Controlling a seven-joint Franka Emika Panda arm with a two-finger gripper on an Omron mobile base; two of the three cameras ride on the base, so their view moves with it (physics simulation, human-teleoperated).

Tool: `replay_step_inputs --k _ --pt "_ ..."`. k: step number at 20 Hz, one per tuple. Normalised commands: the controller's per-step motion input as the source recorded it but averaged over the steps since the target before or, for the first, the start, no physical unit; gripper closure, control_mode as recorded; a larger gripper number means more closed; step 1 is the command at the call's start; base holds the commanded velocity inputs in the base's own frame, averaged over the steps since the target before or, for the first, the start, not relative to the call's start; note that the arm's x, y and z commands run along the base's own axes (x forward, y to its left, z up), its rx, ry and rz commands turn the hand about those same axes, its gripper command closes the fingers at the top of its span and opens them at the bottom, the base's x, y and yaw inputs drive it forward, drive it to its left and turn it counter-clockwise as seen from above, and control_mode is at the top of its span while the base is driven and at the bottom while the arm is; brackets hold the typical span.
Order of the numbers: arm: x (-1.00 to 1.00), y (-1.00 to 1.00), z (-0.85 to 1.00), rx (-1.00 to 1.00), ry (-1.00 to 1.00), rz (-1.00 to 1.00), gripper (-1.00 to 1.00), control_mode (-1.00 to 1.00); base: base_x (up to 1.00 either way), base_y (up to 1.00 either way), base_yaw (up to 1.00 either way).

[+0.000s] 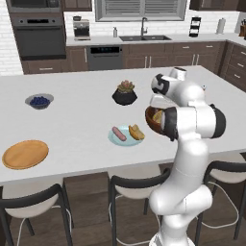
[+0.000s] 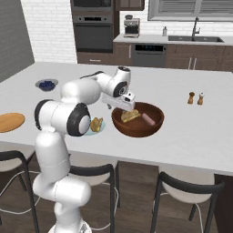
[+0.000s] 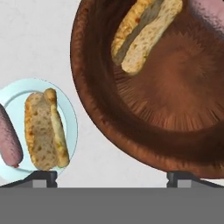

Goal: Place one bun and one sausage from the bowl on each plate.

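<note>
- Wood-dark and deep, the bowl (image 2: 138, 120) sits on the white worktop (image 1: 77, 120) near its front edge, with one bun (image 3: 144, 33) and one sausage (image 2: 148, 119) lying inside it.
- Just beside it, the pale-blue plate (image 1: 126, 136) already carries a bun (image 1: 136, 131) and a sausage (image 1: 118, 133), so that half of the job looks done.
- Well apart, toward the far left of the worktop, the orange-tan plate (image 1: 25, 154) lies bare.
- Hovering over the bowl's rim on the blue-plate side, the tool (image 2: 122, 103) has its jaws spread wide and nothing between them; in the hand view the two tips stand far apart over the bowl wall and the plate edge.
- Judged from this, the step in hand is fetching the second serving, starting with the remaining bun or sausage.
- The next move calls for shifting further in over the bowl, lining the jaws across the chosen piece, and lowering past the tall rim without clipping it.
- A long carry across to the orange-tan plate would then follow; the blueberry bowl (image 1: 39, 101) and plant pot (image 1: 125, 94) stand farther back, off that path.
</note>
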Motion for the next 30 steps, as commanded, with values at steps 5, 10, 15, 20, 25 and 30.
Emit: replay_step_inputs --k 5,10,15,20,25,30 --pt "0.25 -0.13 0.00 0.00 0.00 -0.05 -1.00 -1.00 0.00 0.00 0.00" --pt "0.50 -0.22 0.00 0.00 0.00 -0.07 -1.00 -1.00 0.00 0.00 0.00" --pt "0.39 -0.41 -0.15 0.00 0.00 -0.07 -1.00 -1.00 0.00 0.00 0.00" --pt "0.32 -0.18 -0.32 0.00 0.00 -0.04 -1.00 -1.00 0.00 0.00 0.00" --pt "0.22 0.00 -0.21 0.00 0.00 0.00 -1.00 -1.00 0.00 0.00 0.00" --pt "0.22 0.00 -0.16 0.00 0.00 0.00 -1.00 -1.00 0.00 0.00 0.00"
